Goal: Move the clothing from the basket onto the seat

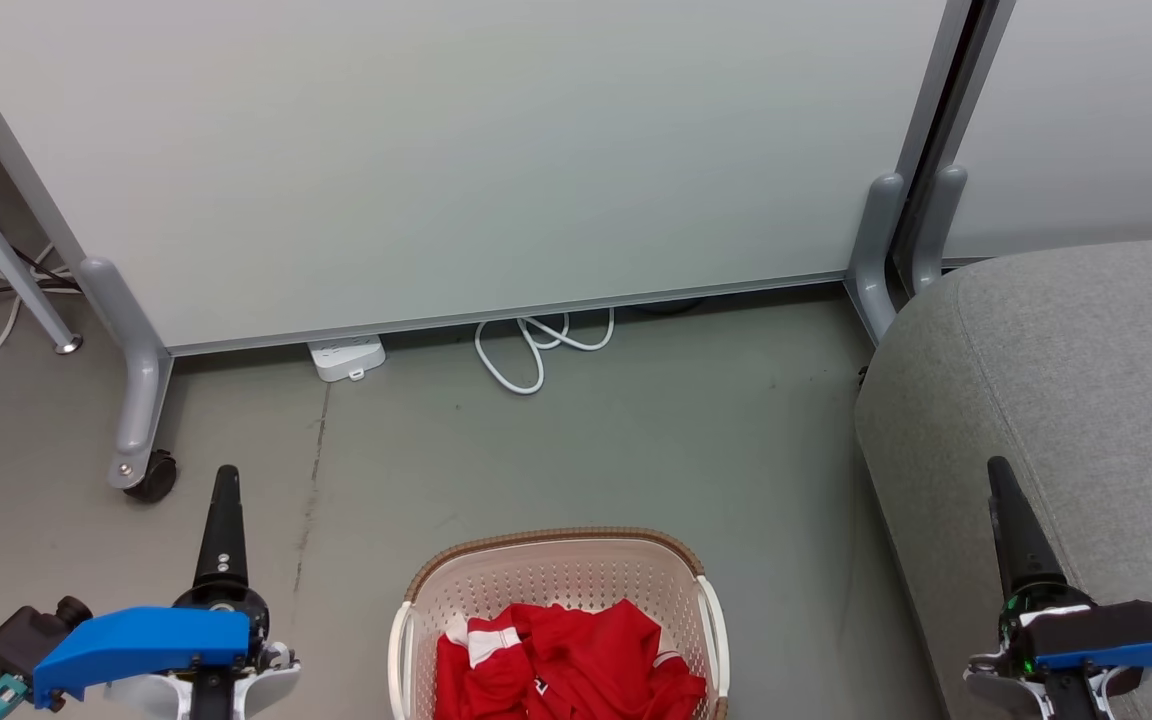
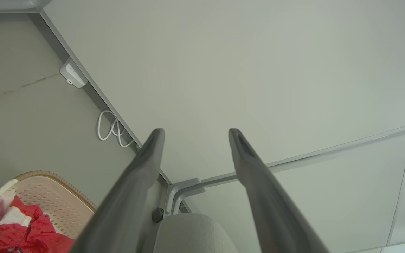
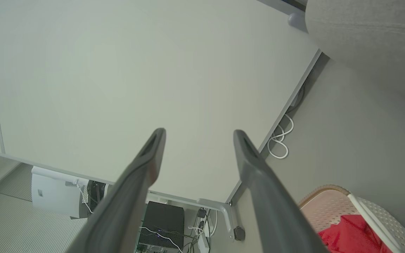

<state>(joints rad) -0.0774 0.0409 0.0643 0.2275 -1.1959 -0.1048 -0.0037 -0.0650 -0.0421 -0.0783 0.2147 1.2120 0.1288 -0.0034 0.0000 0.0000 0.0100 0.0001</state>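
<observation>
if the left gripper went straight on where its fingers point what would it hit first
Probably the white partition panel: the left gripper, open, aims at it, though how far is unclear.

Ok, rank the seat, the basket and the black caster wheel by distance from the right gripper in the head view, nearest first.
1. Seat: at the right; the right gripper shows over it.
2. Basket: bottom centre, to that gripper's left.
3. Caster wheel: far left.
</observation>
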